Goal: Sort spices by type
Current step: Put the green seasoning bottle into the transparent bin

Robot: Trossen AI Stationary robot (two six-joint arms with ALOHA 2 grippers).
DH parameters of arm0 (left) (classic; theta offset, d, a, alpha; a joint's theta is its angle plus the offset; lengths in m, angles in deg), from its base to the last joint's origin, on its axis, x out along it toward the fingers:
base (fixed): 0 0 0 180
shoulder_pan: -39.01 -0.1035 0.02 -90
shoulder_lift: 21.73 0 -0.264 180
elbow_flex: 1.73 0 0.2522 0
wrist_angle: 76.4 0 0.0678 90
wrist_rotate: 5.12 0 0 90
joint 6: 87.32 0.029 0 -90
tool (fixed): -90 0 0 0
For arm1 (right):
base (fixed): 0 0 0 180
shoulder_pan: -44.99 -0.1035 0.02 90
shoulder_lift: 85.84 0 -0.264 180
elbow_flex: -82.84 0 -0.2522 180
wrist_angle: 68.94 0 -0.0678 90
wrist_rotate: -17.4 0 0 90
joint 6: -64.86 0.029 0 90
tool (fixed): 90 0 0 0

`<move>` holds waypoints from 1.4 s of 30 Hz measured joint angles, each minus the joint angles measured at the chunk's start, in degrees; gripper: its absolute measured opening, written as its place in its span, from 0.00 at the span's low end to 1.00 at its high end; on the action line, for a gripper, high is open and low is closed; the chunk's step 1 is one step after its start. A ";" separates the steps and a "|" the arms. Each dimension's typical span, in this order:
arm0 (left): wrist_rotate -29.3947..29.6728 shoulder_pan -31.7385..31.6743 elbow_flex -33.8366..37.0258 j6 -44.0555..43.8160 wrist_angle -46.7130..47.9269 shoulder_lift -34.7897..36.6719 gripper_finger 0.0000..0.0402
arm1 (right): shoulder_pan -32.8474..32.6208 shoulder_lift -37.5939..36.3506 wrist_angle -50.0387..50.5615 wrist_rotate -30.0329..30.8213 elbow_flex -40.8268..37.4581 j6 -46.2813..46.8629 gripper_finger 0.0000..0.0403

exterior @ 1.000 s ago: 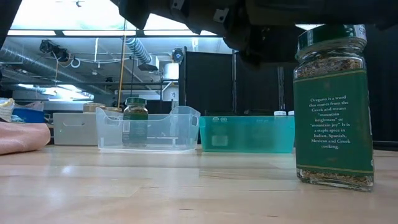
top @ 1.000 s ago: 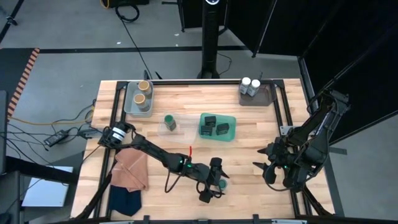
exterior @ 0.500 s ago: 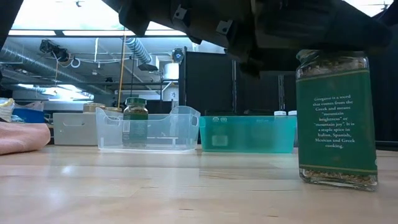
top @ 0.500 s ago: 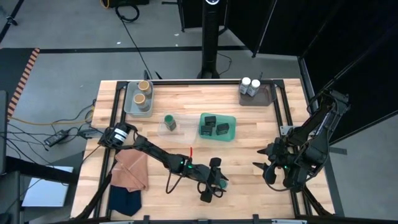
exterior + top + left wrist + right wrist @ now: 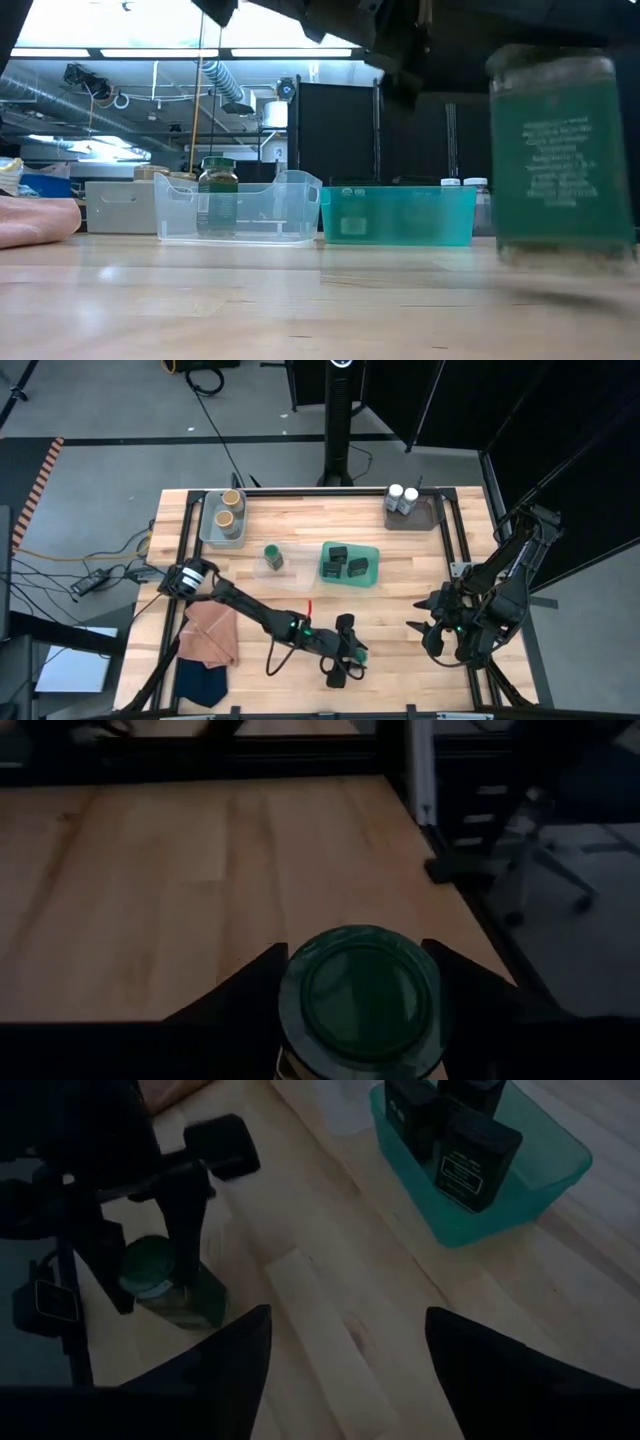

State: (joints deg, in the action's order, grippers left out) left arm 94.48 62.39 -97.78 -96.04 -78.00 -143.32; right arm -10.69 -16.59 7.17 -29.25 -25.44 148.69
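Inside teal tray [image 5: 372, 575]: three dark tins [image 5: 349, 566]; grey tray [image 5: 208, 532]: two tan-lidded jars [image 5: 228, 508].

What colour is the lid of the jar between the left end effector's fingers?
Green lid, clearest in the left wrist view.

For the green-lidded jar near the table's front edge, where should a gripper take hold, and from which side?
Grip the green-lidded jar just below its lid, coming in from the left at a low slant with a finger on each side. It is already held between the left gripper's fingers, and the lid faces up. The left gripper is placed this way now; the right gripper waits near the table's right edge.
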 joint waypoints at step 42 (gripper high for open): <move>56.58 -7.70 -0.32 -87.82 78.42 16.12 0.49 | 0.44 0.02 0.26 3.13 0.00 0.37 0.66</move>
State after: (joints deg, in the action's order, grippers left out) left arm 151.06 54.68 -98.09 -183.86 0.43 -127.20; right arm -10.25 -16.57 7.43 -26.12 -25.44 149.06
